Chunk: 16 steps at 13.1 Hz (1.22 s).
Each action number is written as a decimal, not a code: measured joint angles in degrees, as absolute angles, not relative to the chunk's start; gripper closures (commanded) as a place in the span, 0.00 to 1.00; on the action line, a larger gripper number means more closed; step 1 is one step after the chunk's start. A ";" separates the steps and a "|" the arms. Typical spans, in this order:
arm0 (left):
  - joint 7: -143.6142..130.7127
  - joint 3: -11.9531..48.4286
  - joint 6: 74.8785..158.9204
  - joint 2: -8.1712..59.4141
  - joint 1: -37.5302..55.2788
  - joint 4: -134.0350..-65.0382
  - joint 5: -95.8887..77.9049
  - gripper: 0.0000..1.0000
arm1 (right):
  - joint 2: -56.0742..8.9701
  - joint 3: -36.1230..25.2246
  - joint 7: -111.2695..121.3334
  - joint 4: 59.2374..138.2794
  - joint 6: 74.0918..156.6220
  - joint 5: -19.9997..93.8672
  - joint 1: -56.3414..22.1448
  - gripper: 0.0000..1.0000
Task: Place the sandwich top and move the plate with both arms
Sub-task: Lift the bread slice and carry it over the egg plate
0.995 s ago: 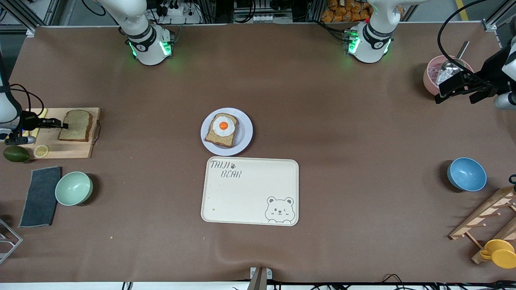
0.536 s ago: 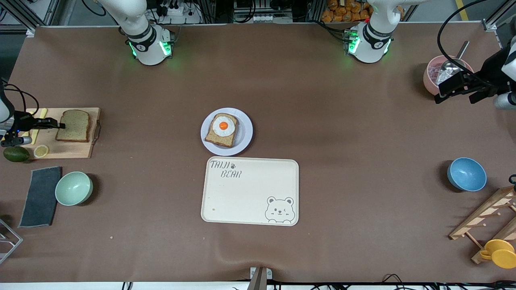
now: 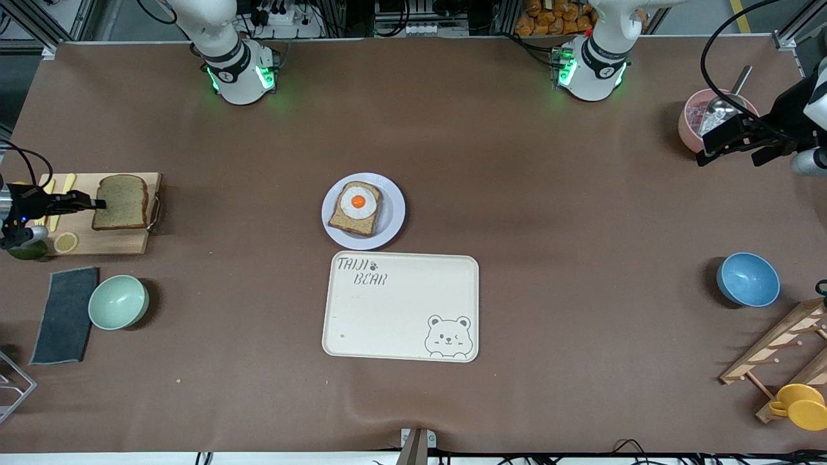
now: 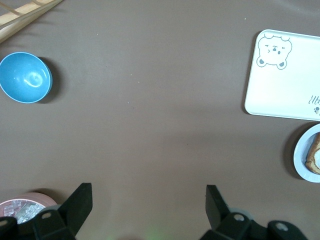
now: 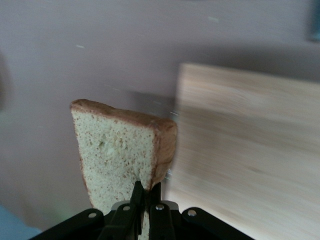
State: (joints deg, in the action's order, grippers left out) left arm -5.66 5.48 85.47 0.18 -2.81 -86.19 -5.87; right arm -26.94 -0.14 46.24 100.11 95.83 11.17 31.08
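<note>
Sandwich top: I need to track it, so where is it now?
The sandwich top is pinched in the right gripper, over the wooden cutting board at the right arm's end of the table.

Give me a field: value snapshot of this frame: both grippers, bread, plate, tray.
right gripper: shut on sandwich top, over the cutting board
sandwich top: lifted, pinched at one edge
left gripper: jaws open, holding nothing, waiting over bare table beside the pink bowl
plate: mid-table, carries the egg slice
tray: nearer the front camera than the plate, nothing on it
task state: top not yet placed, plate not yet moved
</note>
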 measured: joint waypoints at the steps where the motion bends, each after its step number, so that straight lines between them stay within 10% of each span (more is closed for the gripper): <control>1: -5.66 5.48 85.47 0.18 -2.81 -86.19 -5.87 0.00 | -26.93 0.38 45.35 100.08 95.31 12.93 29.40 1.00; 16: -5.66 5.52 85.47 0.18 -2.84 -86.23 -5.88 0.00 | -25.94 1.37 -5.12 100.32 111.11 34.07 -18.14 1.00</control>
